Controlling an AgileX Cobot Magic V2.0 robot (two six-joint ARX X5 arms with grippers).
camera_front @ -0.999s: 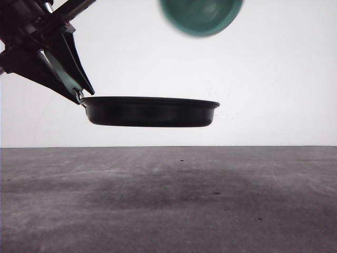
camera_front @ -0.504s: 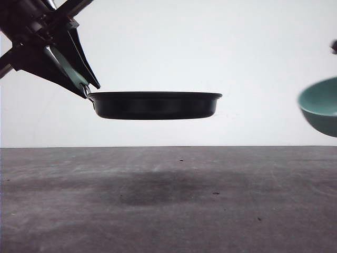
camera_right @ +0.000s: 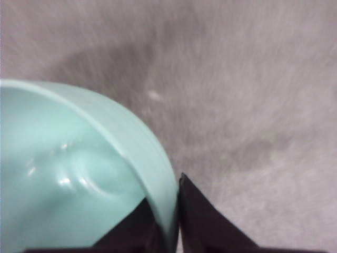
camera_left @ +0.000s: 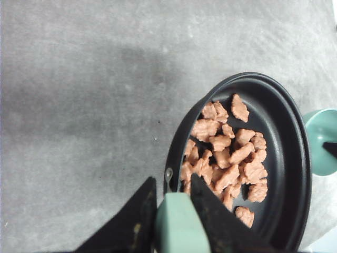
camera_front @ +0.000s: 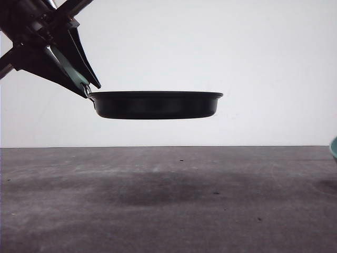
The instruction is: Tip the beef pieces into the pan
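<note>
The bowl (camera_front: 334, 148) has dropped from above the pan (camera_front: 155, 104) to a sliver at the right edge of the front view, low near the bench (camera_front: 168, 200). The right end effector (camera_right: 167, 221) pinches its rim, and the bowl looks empty. The beef (camera_left: 226, 158) lies heaped in the pan, held level at upper left by the left end effector (camera_front: 79, 84), clamped on the handle (camera_left: 181, 224). Pouring appears finished.
</note>
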